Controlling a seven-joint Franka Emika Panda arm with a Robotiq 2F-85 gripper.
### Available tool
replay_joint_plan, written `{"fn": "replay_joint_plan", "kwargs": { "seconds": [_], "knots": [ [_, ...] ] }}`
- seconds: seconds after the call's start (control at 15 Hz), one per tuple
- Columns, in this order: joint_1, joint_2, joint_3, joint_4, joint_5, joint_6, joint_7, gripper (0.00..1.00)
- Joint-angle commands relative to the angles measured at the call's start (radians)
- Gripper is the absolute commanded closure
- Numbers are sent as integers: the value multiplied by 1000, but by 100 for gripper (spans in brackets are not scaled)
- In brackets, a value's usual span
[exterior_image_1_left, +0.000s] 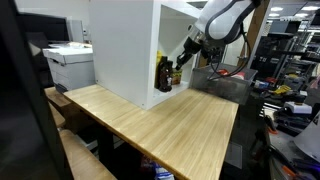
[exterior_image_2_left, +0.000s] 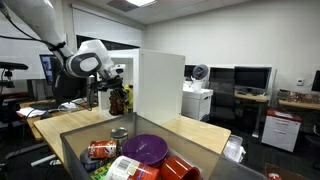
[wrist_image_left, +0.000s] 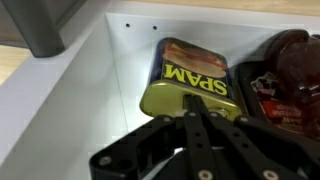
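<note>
I've got the gripper (wrist_image_left: 200, 112) clenched shut on nothing, tips just near the Spam can (wrist_image_left: 192, 75) inside the white cabinet (wrist_image_left: 85, 95), dark bottle (wrist_image_left: 288, 55) to its right.

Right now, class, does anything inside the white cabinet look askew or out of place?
Yes: in the wrist view the SPAM can sits skewed, not square to the cabinet wall, just ahead of the shut gripper.

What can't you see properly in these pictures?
Wrist view: the SPAM can has its near end hidden behind the gripper.
Wrist view: the red thing beside it is blurred and cut off by the right edge.
In an exterior view: the dark bottles in the white cabinet are too small to read.
In an exterior view: the cabinet's side wall hides part of its inside.
</note>
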Motion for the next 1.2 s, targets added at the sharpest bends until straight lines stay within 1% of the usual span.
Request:
{"fn": "replay_joint_plan", "kwargs": {
  "seconds": [0.0, 0.33, 0.47, 0.53, 0.6, 0.8, 0.93, 1.07, 1.13],
  "knots": [
    [-15, -73, 6, -20, -12, -65, -52, 95],
    [-13, -107, -7, -6, -18, -152, -93, 95],
    [-13, -99, -11, -6, -17, -114, -104, 95],
    [-203, -126, 173, -13, -85, -80, -68, 95],
    [-228, -124, 199, -10, -94, -90, -69, 95],
    [-425, -128, 399, -7, -126, -139, -68, 95],
    [-581, -121, 560, -11, -131, -142, -70, 95],
    [-686, -107, 669, -8, -122, -134, -67, 95],
    [-746, -94, 724, -4, -142, -129, -53, 95]
  ]
}}
